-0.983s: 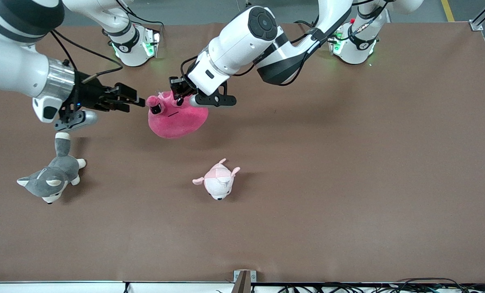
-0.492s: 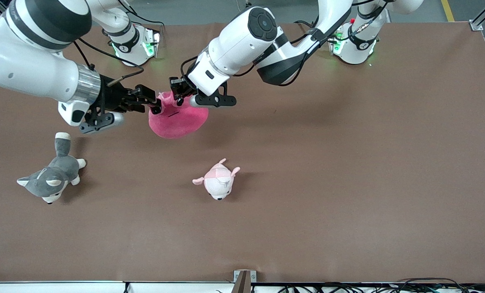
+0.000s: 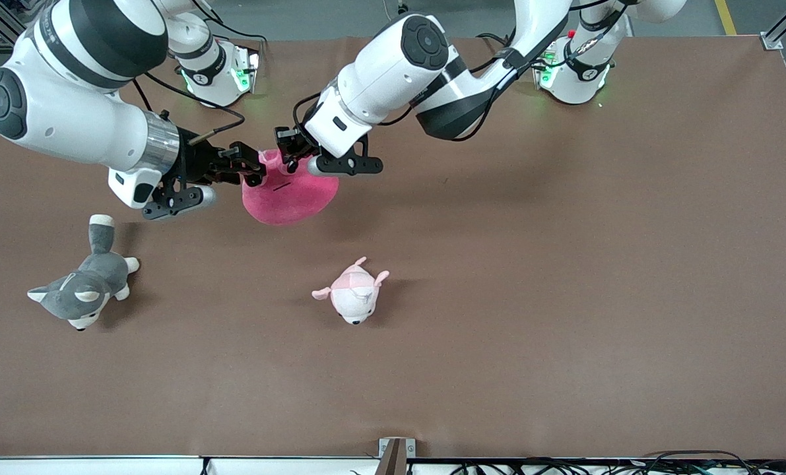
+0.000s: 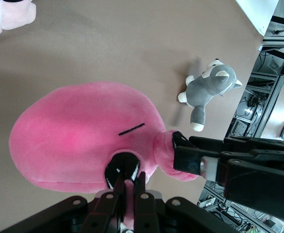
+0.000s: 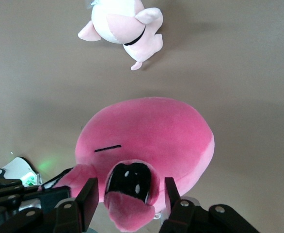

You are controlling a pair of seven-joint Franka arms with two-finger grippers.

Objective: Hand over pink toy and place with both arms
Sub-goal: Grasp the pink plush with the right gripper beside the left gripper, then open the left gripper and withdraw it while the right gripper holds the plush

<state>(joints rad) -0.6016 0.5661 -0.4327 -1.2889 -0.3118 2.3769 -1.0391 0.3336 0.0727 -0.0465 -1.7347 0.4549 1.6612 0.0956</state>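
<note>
A broad brown table [image 3: 564, 264] fills the work area, with the two arm bases mounted along its edge farthest from the front camera.

The pink toy [image 3: 292, 191] hangs in the air between the two grippers, over the part of the table toward the right arm's end. The left gripper [image 3: 292, 153] is clenched on a small fold of plush at the toy's upper end, so the round body dangles below; the left wrist view shows its fingers [image 4: 125, 194] pressed close together at the dark eye patch. I judge this grip is kept so the toy is not dropped before the other arm has it.

The right gripper [image 3: 251, 173] has its fingers spread to either side of the toy's small lighter-pink head; the right wrist view shows one pad [image 5: 87, 199] on each flank with plush between and a visible gap, so it brackets the head without yet pinching it. The handover appears to be at the point of the second grasp, with closing and release not yet done.

Count: one pink toy, two arms, two grippers. On the table lie one pale pink-and-white plush [image 3: 352, 298], nearer the front camera than the toy, and one grey-and-white husky plush [image 3: 82, 285] toward the right arm's end. Both lie untouched, well apart from the grippers.
</note>
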